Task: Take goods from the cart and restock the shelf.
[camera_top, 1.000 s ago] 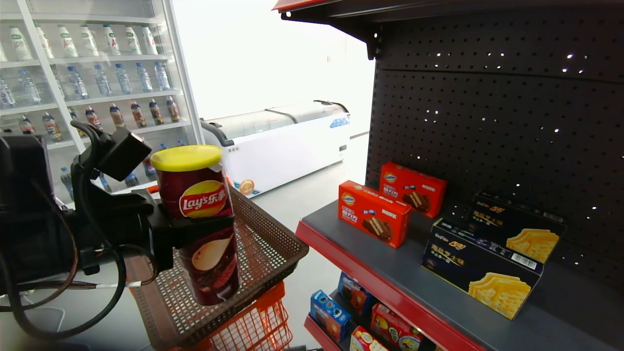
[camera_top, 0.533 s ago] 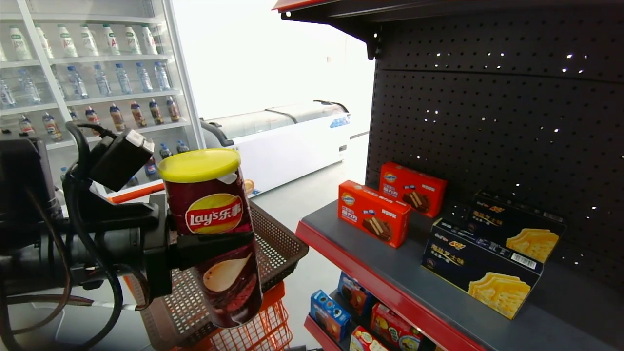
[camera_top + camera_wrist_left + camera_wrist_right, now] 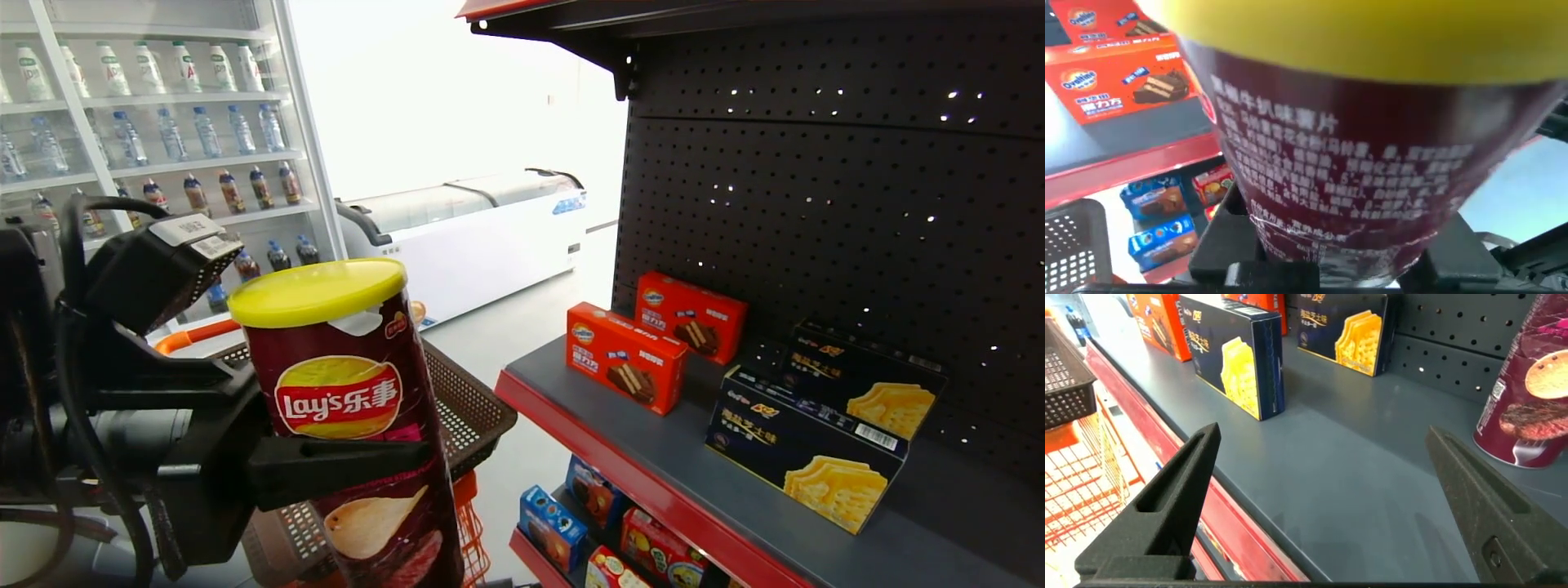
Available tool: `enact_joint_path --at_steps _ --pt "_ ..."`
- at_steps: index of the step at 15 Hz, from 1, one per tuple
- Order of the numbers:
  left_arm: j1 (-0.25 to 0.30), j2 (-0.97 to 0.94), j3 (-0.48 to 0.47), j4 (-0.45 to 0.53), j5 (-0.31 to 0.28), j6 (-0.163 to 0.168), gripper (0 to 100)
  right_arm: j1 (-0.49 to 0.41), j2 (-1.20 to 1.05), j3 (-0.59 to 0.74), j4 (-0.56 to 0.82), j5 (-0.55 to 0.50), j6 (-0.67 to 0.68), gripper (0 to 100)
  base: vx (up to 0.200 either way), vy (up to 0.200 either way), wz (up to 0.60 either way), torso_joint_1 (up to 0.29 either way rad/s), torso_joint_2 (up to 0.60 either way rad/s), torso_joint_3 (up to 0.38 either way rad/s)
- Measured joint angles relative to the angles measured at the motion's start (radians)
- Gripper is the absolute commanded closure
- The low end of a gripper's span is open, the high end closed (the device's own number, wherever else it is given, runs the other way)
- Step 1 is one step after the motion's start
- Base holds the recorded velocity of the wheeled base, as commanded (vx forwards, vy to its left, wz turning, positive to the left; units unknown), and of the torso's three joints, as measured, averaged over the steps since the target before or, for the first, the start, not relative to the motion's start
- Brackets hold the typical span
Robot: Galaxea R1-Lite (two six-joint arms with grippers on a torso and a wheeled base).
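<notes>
shelf (image 3: 678, 441): grey deck, red front edge | two red boxes (image 3: 624, 355) stood at left | two dark blue boxes (image 3: 804, 449) placed beside them | can (image 3: 1527, 392) stood upright past those

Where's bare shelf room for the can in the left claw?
Widest: grey shelf deck between the dark cracker boxes and the second chip can. Also the front strip before the red boxes. Crowded along the pegboard, where boxes sit two deep.

A glass-door drinks cooler (image 3: 163, 122) stocked with bottles stands at far left. Beside it a white chest freezer (image 3: 482, 237) sits on the pale grey floor (image 3: 506, 327), against a glaringly bright white wall (image 3: 441, 90).
</notes>
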Motion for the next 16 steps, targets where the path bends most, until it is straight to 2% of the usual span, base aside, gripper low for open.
enact_joint_path --at_steps 16 --pt "0.007 0.014 -0.007 -0.004 0.0 0.002 100 0.0 0.0 0.0 0.0 0.001 0.0 0 0.0 0.0 -0.6 0.003 0.0 0.002"
